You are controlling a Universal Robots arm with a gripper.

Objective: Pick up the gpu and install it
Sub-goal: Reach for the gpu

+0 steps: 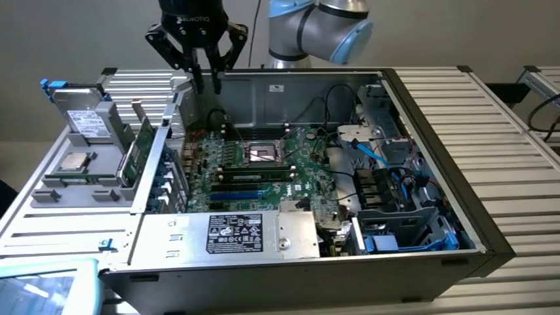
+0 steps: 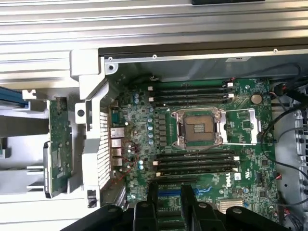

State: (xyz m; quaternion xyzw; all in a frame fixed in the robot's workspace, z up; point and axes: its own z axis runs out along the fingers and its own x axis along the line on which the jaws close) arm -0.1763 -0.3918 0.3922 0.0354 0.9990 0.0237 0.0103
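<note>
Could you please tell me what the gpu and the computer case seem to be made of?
The gpu: a green circuit board, probably matte fibreglass laminate, dotted with small components. The computer case: looks like bare sheet metal, dull grey-silver with folded edges and a soft sheen. I cannot tell which metal it is.

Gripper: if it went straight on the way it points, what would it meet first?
Most likely the motherboard, near the blue slot that the wrist view shows ahead of the open gripper. Nothing seems to lie between, but depth is unclear.
</note>
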